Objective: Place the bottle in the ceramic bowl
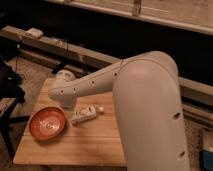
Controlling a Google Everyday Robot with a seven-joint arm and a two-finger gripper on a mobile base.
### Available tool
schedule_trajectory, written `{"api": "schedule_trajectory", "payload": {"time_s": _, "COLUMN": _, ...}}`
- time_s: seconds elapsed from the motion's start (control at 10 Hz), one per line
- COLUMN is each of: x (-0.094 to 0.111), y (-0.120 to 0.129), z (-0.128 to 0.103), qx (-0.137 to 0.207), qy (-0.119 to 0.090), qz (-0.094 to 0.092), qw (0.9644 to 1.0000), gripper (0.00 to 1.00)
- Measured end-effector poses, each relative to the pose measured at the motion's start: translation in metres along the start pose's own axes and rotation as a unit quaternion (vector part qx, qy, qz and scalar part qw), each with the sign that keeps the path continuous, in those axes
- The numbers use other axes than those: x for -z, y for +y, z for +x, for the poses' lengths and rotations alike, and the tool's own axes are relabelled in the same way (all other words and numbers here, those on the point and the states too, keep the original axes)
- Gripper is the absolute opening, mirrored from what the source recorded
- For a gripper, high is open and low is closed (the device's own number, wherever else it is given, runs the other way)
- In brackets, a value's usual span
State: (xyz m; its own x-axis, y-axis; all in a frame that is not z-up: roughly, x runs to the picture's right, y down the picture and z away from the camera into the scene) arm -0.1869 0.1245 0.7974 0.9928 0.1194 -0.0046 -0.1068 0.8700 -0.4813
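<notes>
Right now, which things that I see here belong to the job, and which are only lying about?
For the job: bottle, lying on the wooden table; ceramic bowl, left of it; pincer, open, low between the two.
Just lying about: white box on the back ledge; blue item on the floor, far right.

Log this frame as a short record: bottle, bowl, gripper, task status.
bottle: lying on its side on the wooden table, just right of the bowl, not in it
ceramic bowl: orange-red, upright, nothing in it, near the table's left edge
gripper: open, low by the bottle's left end, mostly hidden by the wrist, apparently holding nothing
task status: bottle not yet placed
</notes>
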Motion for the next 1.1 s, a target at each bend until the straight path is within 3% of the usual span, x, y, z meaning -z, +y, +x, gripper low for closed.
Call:
{"api": "schedule_trajectory", "payload": {"time_s": 0.5, "x": -0.036, "y": 0.009, "z": -0.005, "qx": 0.050, "qy": 0.039, "qz": -0.013, "qw": 0.9979, "gripper": 0.65}}
{"api": "schedule_trajectory", "payload": {"time_s": 1.1, "x": -0.069, "y": 0.007, "z": 0.002, "qx": 0.061, "qy": 0.057, "qz": -0.039, "qw": 0.9957, "gripper": 0.65}}
